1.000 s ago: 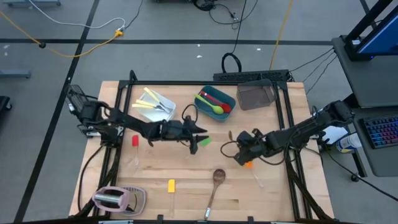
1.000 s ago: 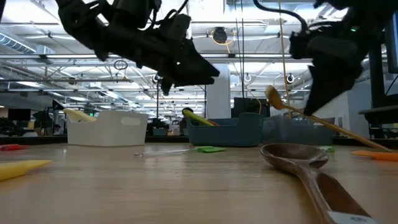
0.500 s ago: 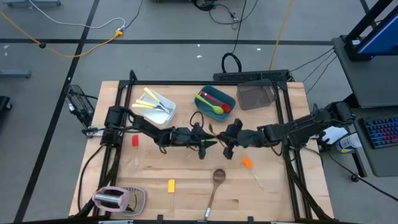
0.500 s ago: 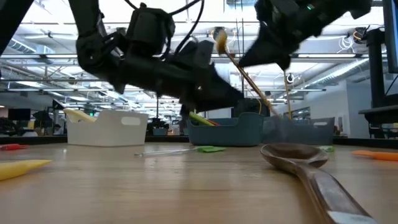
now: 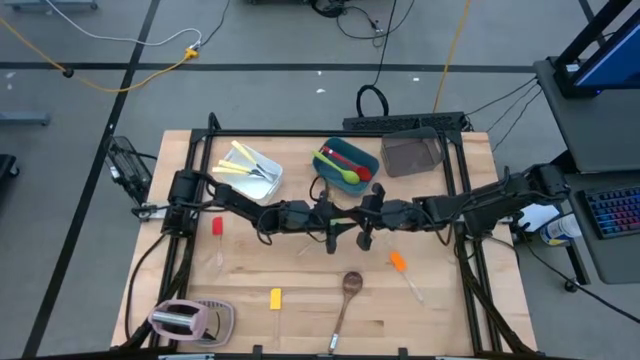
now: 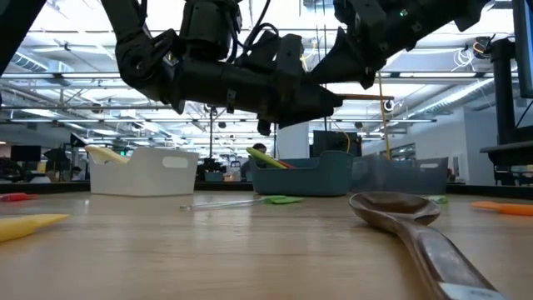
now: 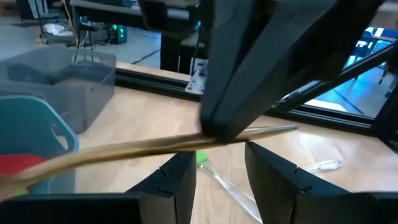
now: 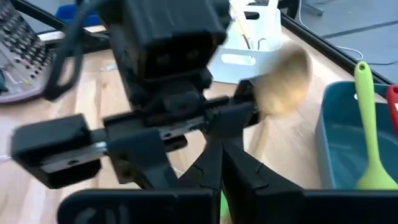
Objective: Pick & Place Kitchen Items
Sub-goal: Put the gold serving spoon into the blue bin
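The gold spoon (image 7: 143, 148) hangs above the table's middle, clamped in the right tool (image 5: 366, 215), its bowl a blur. The left tool (image 5: 338, 222) meets it there, fingers (image 7: 177, 180) apart, the handle crosswise just past their tips. At the far edge, the teal tub (image 5: 362, 152) holds green and red spoons; the white tub (image 5: 268, 176) holds yellow-handled knives; the grey tub's (image 5: 410, 155) contents are unclear.

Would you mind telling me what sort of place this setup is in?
Most likely a robotics lab in a large open workspace: the wooden table stands on a grey floor with loose cables, a keyboard sits beside it, and the low view shows exposed ceiling trusses.
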Action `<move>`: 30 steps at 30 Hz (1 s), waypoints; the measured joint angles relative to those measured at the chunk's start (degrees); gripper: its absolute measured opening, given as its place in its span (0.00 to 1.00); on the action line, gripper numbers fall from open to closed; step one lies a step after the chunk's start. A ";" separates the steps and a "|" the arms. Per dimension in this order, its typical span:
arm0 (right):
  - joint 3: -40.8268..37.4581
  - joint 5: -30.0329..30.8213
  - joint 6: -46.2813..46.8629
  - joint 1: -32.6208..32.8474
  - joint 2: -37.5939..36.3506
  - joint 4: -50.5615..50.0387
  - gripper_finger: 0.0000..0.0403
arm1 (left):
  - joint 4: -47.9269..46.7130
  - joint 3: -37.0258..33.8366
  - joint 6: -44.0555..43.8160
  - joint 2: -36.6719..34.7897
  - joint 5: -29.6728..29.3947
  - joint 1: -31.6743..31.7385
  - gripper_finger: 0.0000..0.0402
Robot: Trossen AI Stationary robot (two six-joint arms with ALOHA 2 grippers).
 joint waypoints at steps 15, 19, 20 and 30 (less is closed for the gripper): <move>-0.64 1.26 -1.80 -6.76 2.30 -1.07 0.00 | -1.26 1.72 6.75 0.20 0.17 8.81 0.35; -2.43 -1.70 -2.36 -7.10 1.70 -1.52 0.01 | -4.90 1.86 6.60 0.17 8.00 10.10 0.35; -2.94 -3.24 -3.08 -7.01 1.32 -2.12 0.01 | -6.35 1.90 6.57 0.17 9.20 10.12 0.35; -7.86 -7.07 2.12 -5.12 1.33 -9.47 0.24 | -12.81 2.01 4.51 -0.09 11.91 9.46 0.35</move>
